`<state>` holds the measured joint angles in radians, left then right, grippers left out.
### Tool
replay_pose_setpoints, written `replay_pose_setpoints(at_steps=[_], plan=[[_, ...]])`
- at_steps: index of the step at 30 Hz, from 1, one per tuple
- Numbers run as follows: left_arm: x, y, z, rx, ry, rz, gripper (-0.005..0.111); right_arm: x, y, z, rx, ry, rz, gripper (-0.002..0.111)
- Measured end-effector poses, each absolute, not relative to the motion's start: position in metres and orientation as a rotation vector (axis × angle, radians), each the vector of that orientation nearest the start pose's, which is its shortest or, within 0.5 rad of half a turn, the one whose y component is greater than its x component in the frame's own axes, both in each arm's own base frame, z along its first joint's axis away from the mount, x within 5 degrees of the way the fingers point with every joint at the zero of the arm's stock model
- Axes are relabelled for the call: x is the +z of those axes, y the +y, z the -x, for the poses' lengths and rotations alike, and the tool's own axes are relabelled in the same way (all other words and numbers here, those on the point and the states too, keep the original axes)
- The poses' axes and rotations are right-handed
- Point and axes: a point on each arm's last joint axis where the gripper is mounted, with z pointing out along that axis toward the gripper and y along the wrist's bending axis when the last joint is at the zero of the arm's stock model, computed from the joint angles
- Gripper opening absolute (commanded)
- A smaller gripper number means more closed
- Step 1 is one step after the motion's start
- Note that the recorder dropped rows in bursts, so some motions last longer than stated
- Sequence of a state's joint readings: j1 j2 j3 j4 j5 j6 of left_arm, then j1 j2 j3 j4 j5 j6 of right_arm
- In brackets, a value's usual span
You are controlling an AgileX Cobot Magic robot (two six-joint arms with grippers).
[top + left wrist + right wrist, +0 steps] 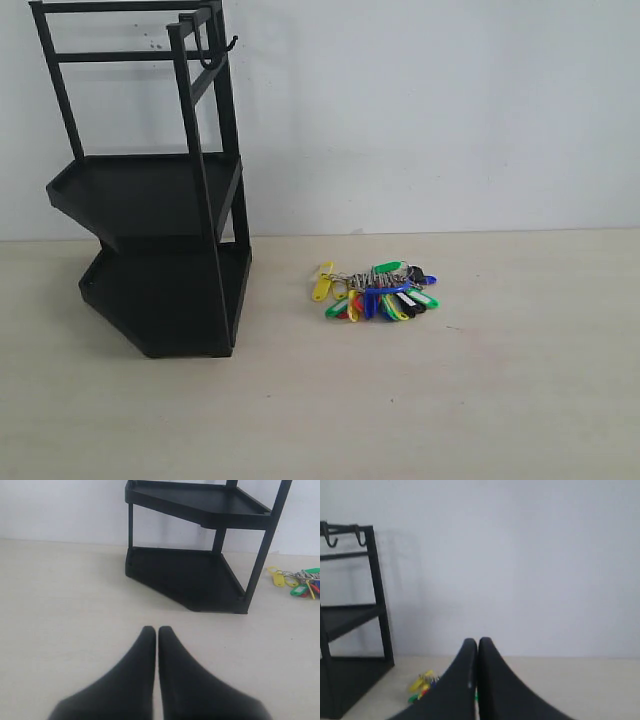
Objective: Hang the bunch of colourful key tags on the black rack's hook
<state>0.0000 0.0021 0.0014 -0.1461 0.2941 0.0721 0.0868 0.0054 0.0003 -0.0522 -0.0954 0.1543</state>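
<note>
The black rack point(140, 195) stands on the pale table point(520, 390) straight ahead of the left gripper point(156, 630), whose jaws are pressed together and hold nothing. The colourful key tag bunch point(380, 292) lies on the table ahead of the right gripper point(477, 642), likewise closed and empty-handed. The hook point(228, 45) juts from the rack's top frame, high above the bunch.

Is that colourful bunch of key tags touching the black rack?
Apart. The exterior view shows the key tag bunch lying on the table, with a bare strip plainly separating it from the black rack.
</note>
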Motion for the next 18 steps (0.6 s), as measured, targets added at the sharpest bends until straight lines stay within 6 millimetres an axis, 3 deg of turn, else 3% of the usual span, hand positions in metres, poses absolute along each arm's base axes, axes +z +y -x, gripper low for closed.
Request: replay_pose_setpoints(at_steps=[9, 12, 18], plan=[[0.186, -0.004, -0.055, -0.086, 1.779, 0.03, 0.004, 0.264, 0.006, -0.035, 0.286, 0.868, -0.023, 0.0], [0.186, -0.004, -0.055, -0.086, 1.779, 0.03, 0.004, 0.283, 0.005, -0.028, 0.294, 0.816, -0.023, 0.0], [0.186, -0.004, -0.055, -0.086, 1.779, 0.03, 0.004, 0.344, 0.003, -0.017, 0.289, 0.818, -0.033, 0.0]])
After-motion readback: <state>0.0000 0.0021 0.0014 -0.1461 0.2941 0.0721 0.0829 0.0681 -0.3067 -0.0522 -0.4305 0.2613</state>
